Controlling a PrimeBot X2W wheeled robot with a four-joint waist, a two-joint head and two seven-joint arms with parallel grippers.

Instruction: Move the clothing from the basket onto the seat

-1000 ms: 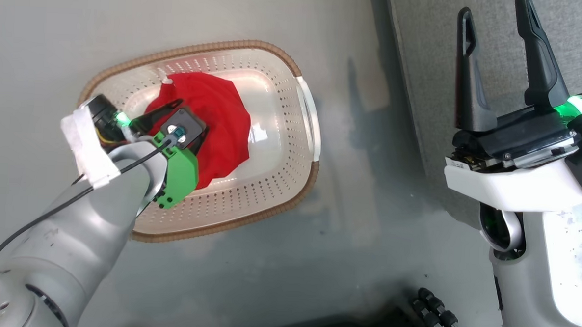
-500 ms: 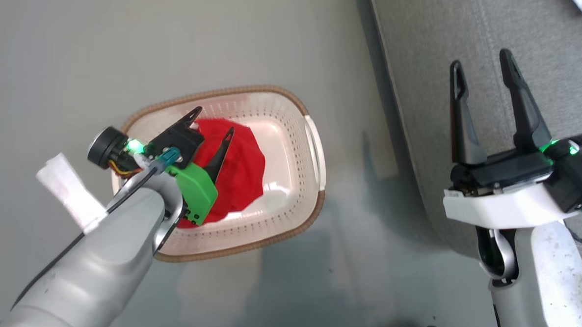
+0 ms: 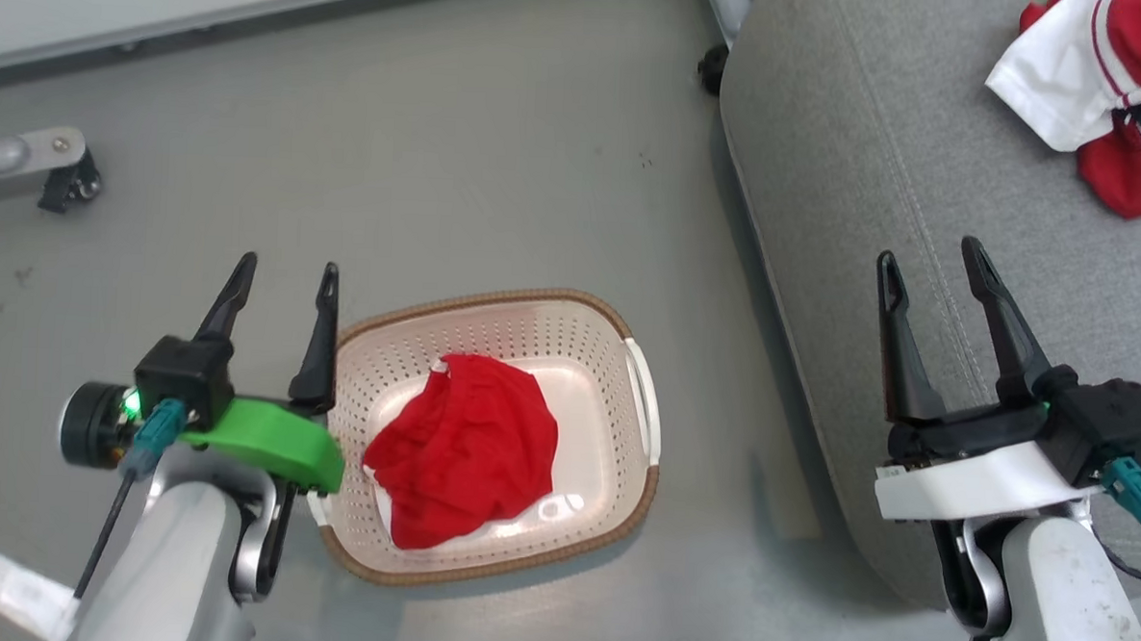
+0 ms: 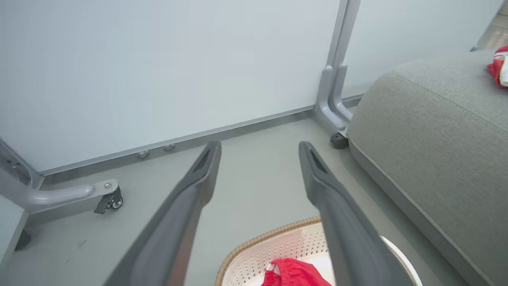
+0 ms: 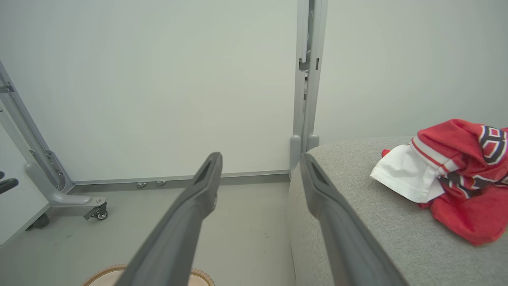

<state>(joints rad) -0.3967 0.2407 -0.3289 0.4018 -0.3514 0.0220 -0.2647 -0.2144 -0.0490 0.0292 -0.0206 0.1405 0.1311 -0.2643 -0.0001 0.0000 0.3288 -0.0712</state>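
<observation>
The red shorts (image 3: 464, 446) lay crumpled in a soft, plain heap inside the cream perforated basket (image 3: 522, 330). The basket stood on the floor (image 3: 443, 161) just beside the grey seat's (image 3: 856, 179) left edge. The red-and-white striped jersey (image 3: 1110, 84) lay bunched near the seat's far right corner. The left tool (image 3: 288, 266) hung wide and empty by the basket's left rim. The right tool (image 3: 930, 252) stood wide and empty over the seat's near edge.
</observation>
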